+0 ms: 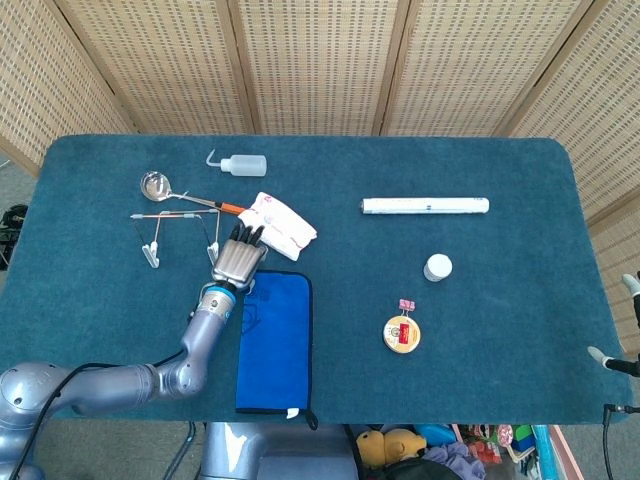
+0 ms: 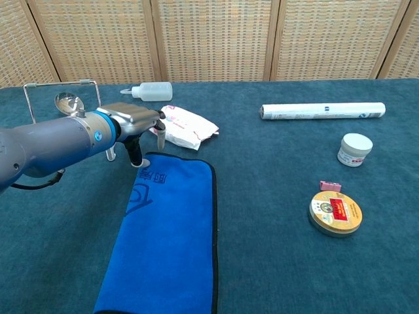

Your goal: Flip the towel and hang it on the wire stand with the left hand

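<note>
A blue towel point(image 1: 275, 340) lies flat near the table's front edge, also seen in the chest view point(image 2: 167, 235). The wire stand point(image 1: 175, 229) stands to its far left; in the chest view its top bar point(image 2: 59, 83) shows behind my forearm. My left hand point(image 1: 238, 258) hovers low over the towel's far left corner, palm down and fingers apart, holding nothing. In the chest view the left hand point(image 2: 134, 127) has its fingertips point(image 2: 139, 157) right at the towel's far edge. Of my right hand only the fingertips point(image 1: 632, 284) show, spread, at the right edge of the head view.
A white packet point(image 1: 283, 222) lies just beyond my left hand. A ladle point(image 1: 155, 185) and a squeeze bottle point(image 1: 243, 164) lie behind the stand. To the right are a white tube point(image 1: 425, 206), a small jar point(image 1: 437, 267), a pink clip point(image 1: 407, 304) and a round tin point(image 1: 401, 334).
</note>
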Motion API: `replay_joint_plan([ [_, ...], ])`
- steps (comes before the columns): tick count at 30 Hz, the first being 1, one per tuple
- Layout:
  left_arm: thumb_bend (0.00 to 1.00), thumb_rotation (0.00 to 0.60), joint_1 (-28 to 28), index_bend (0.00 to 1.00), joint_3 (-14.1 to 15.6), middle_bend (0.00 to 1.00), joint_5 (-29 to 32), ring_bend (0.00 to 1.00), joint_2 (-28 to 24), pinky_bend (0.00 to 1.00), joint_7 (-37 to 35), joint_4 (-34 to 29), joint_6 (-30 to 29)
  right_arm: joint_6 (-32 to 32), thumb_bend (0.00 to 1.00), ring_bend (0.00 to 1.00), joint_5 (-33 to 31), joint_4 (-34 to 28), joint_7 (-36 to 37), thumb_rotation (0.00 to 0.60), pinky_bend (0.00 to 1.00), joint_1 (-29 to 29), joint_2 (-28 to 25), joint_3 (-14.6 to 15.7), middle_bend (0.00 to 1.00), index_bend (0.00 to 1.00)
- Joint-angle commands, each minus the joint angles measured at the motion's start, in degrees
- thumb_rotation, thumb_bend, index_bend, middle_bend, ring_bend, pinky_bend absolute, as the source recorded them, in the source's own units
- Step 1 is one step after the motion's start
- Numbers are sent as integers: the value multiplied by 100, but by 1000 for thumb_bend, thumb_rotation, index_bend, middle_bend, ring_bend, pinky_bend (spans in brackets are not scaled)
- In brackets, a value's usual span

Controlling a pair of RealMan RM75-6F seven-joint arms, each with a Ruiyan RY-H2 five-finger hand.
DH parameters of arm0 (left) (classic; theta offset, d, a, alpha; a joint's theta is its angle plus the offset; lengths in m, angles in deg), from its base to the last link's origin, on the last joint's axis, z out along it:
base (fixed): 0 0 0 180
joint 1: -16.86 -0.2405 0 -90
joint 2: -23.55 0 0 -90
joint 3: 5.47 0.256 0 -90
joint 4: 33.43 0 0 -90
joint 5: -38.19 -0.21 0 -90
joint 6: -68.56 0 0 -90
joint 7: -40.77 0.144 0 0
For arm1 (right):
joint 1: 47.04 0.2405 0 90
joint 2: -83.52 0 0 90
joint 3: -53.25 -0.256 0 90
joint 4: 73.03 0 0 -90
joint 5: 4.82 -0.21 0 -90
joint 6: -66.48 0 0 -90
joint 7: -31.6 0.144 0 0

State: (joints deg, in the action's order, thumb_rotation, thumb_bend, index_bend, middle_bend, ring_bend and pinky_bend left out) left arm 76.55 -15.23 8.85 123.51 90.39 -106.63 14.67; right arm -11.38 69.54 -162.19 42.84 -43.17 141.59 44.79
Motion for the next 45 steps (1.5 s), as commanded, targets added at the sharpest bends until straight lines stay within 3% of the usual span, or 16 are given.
replay_joint_plan([
  [1, 340, 600, 5, 359, -1, 0, 4, 0, 73, 0, -98, 117, 130, 5, 0, 0, -7, 0, -6, 600, 0, 3, 1, -2, 0, 0],
  [23, 343, 600, 14, 374, 55, 0, 59, 0, 190, 0, -282, 294, 362, 26, 0, 0, -26, 5, -31, 600, 0, 14, 11, -1, 0, 0],
  [41, 343, 600, -27, 461, 113, 0, 4, 0, 228, 0, -297, 216, 245, -18, 0, 0, 33, -20, 1, 600, 0, -6, -10, 19, 0, 0],
  [45, 342, 600, -21, 531, 119, 0, 33, 0, 241, 0, -255, 205, 224, -24, 0, 0, 36, -18, 10, 600, 0, -7, -11, 18, 0, 0],
])
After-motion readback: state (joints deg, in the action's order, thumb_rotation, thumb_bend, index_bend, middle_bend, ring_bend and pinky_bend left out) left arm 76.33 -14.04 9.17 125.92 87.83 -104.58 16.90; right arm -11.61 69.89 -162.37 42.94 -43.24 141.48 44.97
